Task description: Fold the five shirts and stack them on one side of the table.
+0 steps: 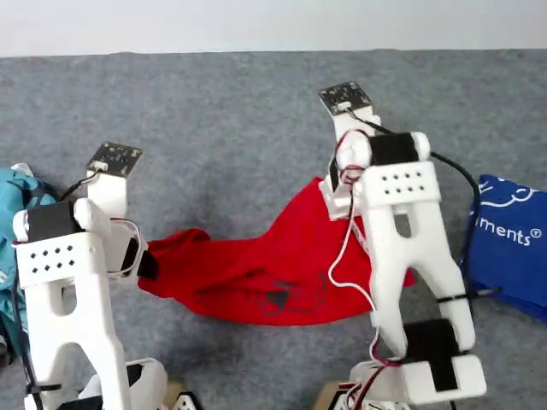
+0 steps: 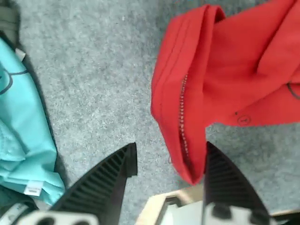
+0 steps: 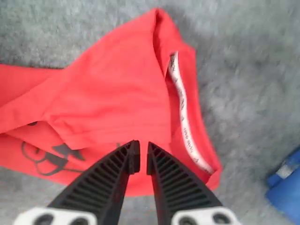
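**Left gripper [image 2: 169, 151] partly open, right gripper [image 3: 139, 152] all but shut over red shirt [image 1: 256, 273]**

Your left gripper stands partly open, a hem of the red shirt lying in the gap beside one jaw, nothing held. Your right gripper is closed to a sliver above the collar end; no cloth is caught. The shirt lies crumpled across the middle of the grey table [image 1: 222, 128], with a teal shirt [image 1: 10, 205] at its left edge and a blue shirt [image 1: 513, 243] at its right.

crumpled red cotton shirt [image 1: 256, 278] sprawls mid-table, dark print facing up, white neck tape showing; bunched teal fabric shirt [image 1: 10, 205] sits at the left edge; blue printed shirt [image 1: 513, 248] lies far right
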You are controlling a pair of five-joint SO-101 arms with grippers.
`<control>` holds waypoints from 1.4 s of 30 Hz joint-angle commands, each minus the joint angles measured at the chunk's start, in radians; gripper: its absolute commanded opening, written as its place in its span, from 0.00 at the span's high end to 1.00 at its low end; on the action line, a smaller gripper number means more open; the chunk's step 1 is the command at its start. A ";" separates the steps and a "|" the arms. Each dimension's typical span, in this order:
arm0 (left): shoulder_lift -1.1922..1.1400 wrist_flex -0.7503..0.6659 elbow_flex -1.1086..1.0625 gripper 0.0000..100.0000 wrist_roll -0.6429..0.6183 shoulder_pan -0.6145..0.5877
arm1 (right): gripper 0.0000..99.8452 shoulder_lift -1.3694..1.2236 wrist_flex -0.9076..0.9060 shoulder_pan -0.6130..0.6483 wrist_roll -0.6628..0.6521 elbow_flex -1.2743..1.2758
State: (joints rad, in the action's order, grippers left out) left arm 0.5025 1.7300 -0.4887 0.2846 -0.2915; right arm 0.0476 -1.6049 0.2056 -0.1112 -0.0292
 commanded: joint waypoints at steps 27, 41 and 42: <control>0.005 -0.078 0.070 0.68 0.043 0.172 | 0.88 -0.159 -0.088 0.031 0.018 -0.110; 0.002 -0.086 0.041 0.68 0.183 0.025 | 0.88 -0.441 -0.042 0.005 0.020 -0.186; 0.002 -0.094 0.035 0.68 0.183 0.025 | 0.88 -0.453 -0.045 -0.004 0.018 -0.204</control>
State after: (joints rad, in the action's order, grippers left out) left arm 0.5010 1.6655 -0.4565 0.4534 -0.2547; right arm -0.3974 -1.6571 0.2317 -0.0821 -0.1458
